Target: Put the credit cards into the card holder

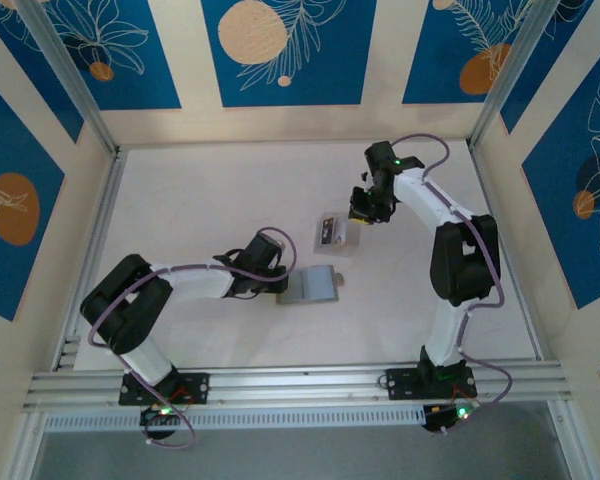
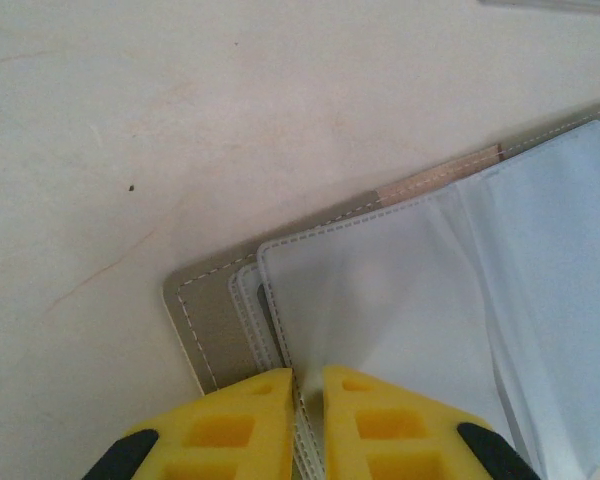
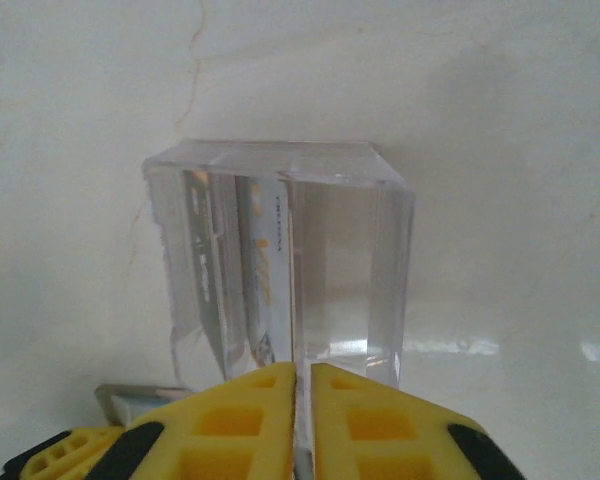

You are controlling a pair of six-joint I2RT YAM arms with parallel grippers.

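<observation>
On the desk, left side: the left arm lies low over the pale desk, reaching in toward the middle.
Left hand: the left hand sits at the left edge of the card holder. Its yellow fingers are nearly together and straddle the edge of a clear pocket without gripping it.
Card holder: the card holder lies open and flat near the middle of the desk. Its grey cover with pale stitching is underneath and the translucent bluish pockets are on top. In the left wrist view a tan strip shows along the far edge of the cover.
Clear box: a clear box stands just beyond the card holder and apart from it, between the holder and the right hand.
Cards: the cards stand on edge inside the clear box, gathered toward its left side in the right wrist view. One shows yellow marks and a line of print.
Right hand: the right hand is just beside the box, on its right in the overhead view. Its yellow fingers are close together, with only a narrow slit between them. A thin pale edge seems to run through the slit, but I cannot tell whether the hand grips a card or is merely almost closed.
Right arm: the right arm rises from the near edge and bends over toward the box.
</observation>
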